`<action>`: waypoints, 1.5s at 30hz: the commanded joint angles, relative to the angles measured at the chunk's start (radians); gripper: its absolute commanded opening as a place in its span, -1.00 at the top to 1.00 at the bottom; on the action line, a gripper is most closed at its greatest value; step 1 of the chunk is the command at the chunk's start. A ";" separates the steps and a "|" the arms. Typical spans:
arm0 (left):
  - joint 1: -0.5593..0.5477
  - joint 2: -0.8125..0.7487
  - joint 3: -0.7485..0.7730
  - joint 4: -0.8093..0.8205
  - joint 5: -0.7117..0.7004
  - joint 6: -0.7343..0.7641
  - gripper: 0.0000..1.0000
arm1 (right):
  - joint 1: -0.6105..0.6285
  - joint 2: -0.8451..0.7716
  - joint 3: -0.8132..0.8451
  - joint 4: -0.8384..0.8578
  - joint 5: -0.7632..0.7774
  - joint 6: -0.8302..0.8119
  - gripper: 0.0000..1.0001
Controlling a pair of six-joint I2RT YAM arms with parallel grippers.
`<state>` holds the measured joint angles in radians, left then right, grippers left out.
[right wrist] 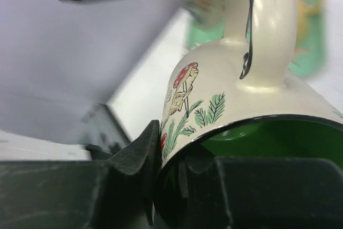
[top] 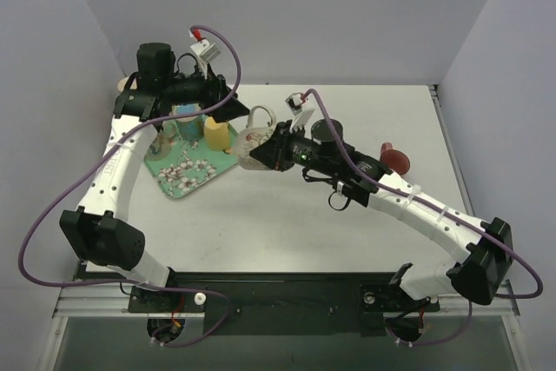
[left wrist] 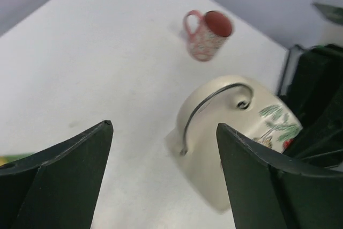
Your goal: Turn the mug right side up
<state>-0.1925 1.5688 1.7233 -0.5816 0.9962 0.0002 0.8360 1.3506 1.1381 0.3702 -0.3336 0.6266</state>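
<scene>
One cream mug, mushroom-and-fern print, on its side in the air well above the table. Right gripper clamped on rim, one finger inside; left gripper spread wide near handle. Open table toward near edge, red mug well apart.

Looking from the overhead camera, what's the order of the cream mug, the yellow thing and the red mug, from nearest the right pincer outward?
1. Cream mug, gripped in the right pincer itself.
2. Yellow thing, just left, on the green tray.
3. Red mug, far off to the right.
</scene>
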 commanded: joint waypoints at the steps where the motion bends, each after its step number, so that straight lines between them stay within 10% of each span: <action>1: 0.018 -0.030 -0.004 -0.081 -0.370 0.237 -0.79 | -0.015 -0.027 0.182 -0.548 0.444 -0.315 1.00; 7: 0.002 -0.006 -0.031 -0.096 -0.680 0.446 -0.81 | -0.132 0.224 0.341 -0.950 0.582 -0.378 1.00; 22: 0.134 0.086 -0.125 -0.093 -0.898 0.667 -0.84 | -0.380 0.475 0.289 -0.903 0.472 -0.410 1.00; 32: 0.160 0.350 0.163 -0.251 -1.088 0.834 -0.84 | -0.419 0.481 0.232 -0.838 0.390 -0.404 0.99; 39: 0.188 0.450 0.300 -0.342 -1.053 0.857 -0.84 | -0.417 0.421 0.232 -0.870 0.395 -0.404 -0.09; 45: 0.232 0.505 0.409 -0.494 -0.996 0.951 -0.69 | -0.380 0.247 0.174 -0.861 0.444 -0.392 -0.25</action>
<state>0.0139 2.0510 2.0445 -0.9493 -0.0441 0.8665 0.4294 1.7660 1.3472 -0.4789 0.0601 0.2268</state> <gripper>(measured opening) 0.871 0.613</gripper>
